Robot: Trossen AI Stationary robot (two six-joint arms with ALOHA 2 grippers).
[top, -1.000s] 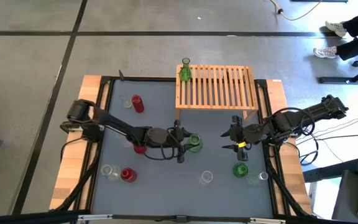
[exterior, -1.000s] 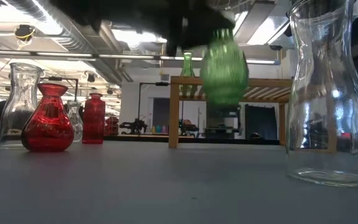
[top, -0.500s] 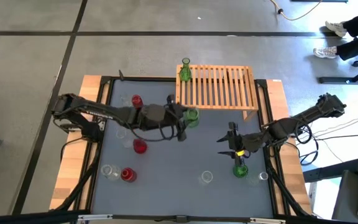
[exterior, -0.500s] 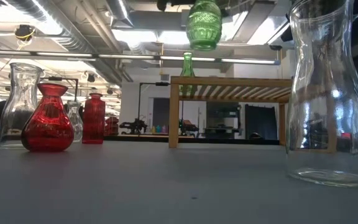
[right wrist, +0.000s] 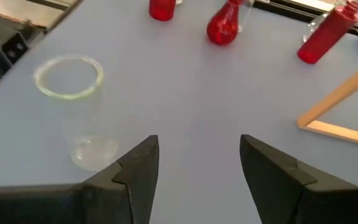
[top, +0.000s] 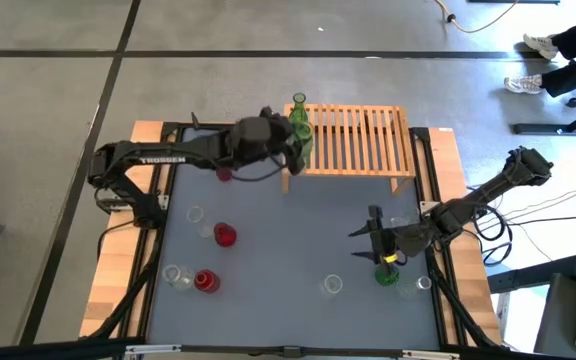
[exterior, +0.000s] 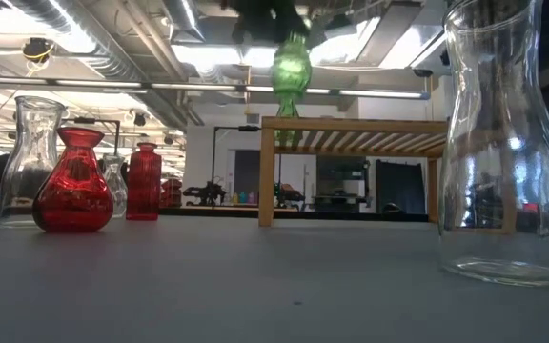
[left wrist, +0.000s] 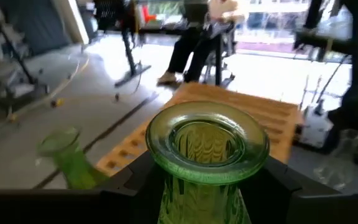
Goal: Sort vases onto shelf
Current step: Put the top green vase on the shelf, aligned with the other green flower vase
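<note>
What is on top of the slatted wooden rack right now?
One tall green vase stands at a back corner of the rack. The left pincer holds a second green vase above it; its fingers grip that vase's neck.

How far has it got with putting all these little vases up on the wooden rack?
Early days. One green vase already stands on the shelf, at a corner. The left gripper holds a second green vase in the air beside it. Left on the table: several red vases, clear ones, and a green one by the open right gripper.
</note>
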